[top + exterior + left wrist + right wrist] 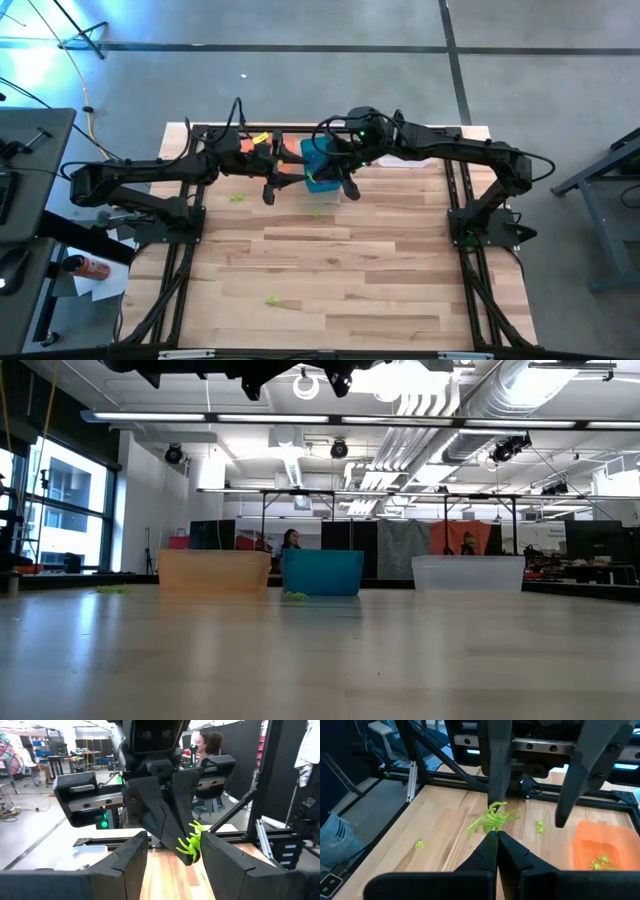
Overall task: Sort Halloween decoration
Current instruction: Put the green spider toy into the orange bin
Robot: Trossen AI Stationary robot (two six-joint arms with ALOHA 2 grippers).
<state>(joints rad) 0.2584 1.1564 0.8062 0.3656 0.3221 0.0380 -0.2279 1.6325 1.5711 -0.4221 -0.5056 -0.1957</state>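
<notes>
One Halloween decoration, a yellow-green plastic spider [492,822], hangs in the air between both grippers, above the table's far middle. My right gripper [496,836] is shut on it. My left gripper [172,842] faces it from the left, open, one finger on each side of the spider [192,840]. More yellow-green spiders lie loose on the table [237,198] [317,213] [272,299], and some lie in the orange bin [600,862]. No purple or black ones show. My right gripper pinches the spider's body end [493,829] between its two shut fingertips, reaching down at a slant from the table's right. The spider is lifted clear and its legs splay out past the tips. My left gripper: one finger [205,845] stands right beside the spider's legs; whether it touches, I cannot tell.
The orange bin [213,570], teal bin [322,572] and clear bin [468,573] stand in a row along the far side of the table. A spider [297,596] lies in front of the teal bin. People show in the room behind. The near half of the wooden table [380,300] is mostly bare.
</notes>
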